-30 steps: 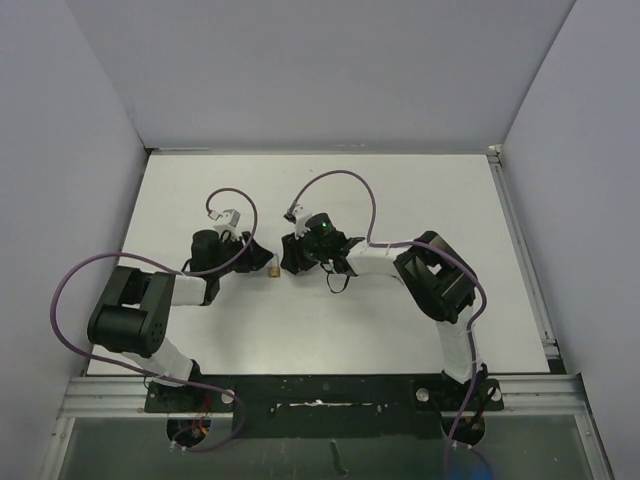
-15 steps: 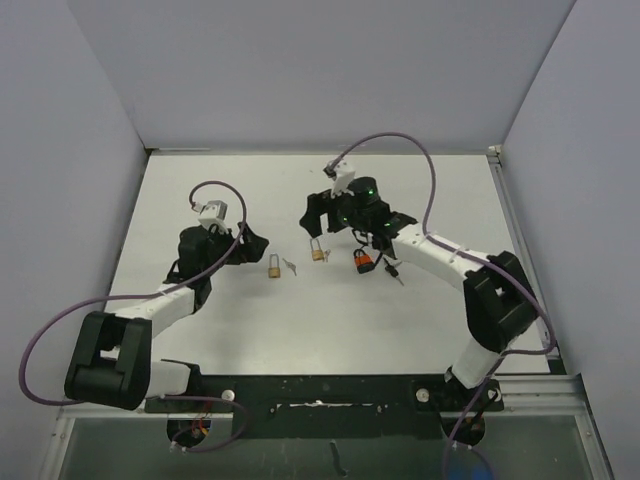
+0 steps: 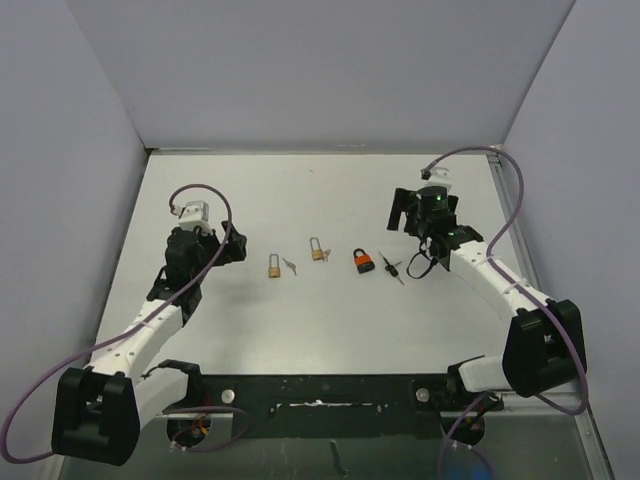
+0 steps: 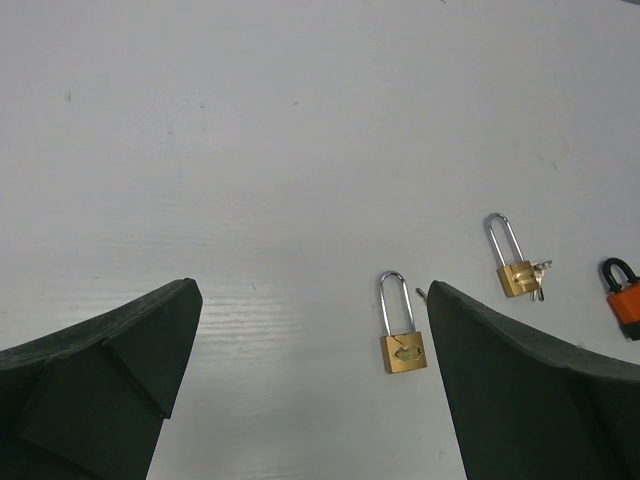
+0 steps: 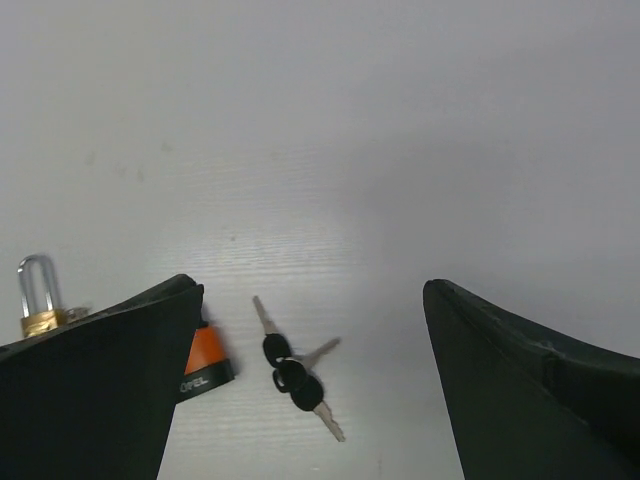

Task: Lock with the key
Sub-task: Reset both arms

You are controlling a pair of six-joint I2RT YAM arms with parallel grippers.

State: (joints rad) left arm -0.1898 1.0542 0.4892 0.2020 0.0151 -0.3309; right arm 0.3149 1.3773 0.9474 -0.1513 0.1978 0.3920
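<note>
While my left gripper (image 4: 310,290) and right gripper (image 5: 310,295) gape empty, I fear the flat black-headed keys (image 5: 295,376) skidding when pinched.

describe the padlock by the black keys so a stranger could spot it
On the white table, three padlocks lie in a row across the middle. It is the rightmost padlock, just left of the black-headed keys. Unlike the left brass padlock and middle brass padlock, both silver-shackled, it is orange with a short black shackle.
</note>
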